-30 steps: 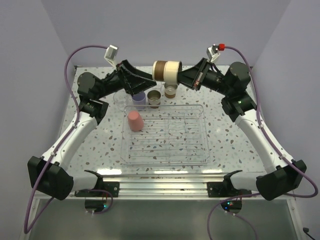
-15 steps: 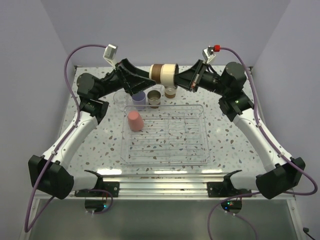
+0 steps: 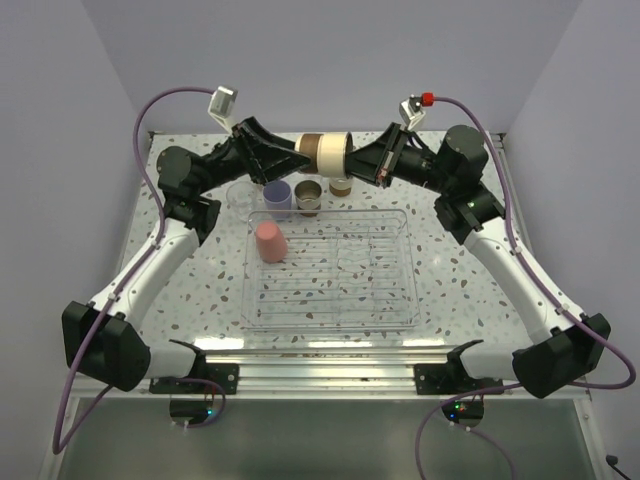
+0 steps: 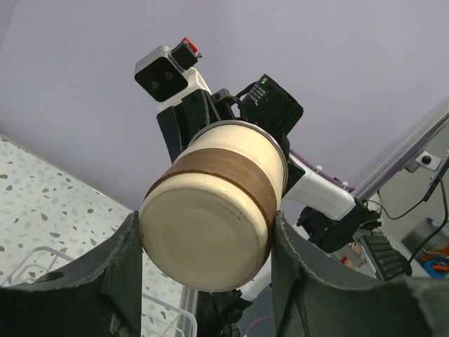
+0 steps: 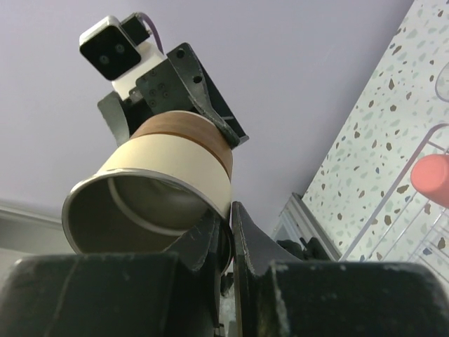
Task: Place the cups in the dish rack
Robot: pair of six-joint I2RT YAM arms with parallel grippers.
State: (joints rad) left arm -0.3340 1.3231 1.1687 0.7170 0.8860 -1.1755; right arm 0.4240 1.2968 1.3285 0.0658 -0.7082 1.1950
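Since earlier: right end effector [image 5: 228, 214], pinching beige cup [image 3: 322, 152] rim, shifted left.

My tall cup [image 3: 323, 152] lies on its side in the air, above the table [image 3: 450, 300] and behind the dish rack [image 3: 412, 290]. It sits between my two grippers. My left gripper [image 3: 298, 153] clasps its base end from the left, and my right gripper [image 3: 352, 160] pinches its rim from the right.

Below it, just behind the rack's far wall, four cups stand in a row. From left to right they are the leftmost cup [image 3: 240, 195], second cup [image 3: 277, 195], third cup [image 3: 310, 197] and fourth cup [image 3: 341, 186], which is set slightly farther back. The second and third may be touching.

An upturned cup [image 3: 271, 241] stands in the rack's far-left corner.
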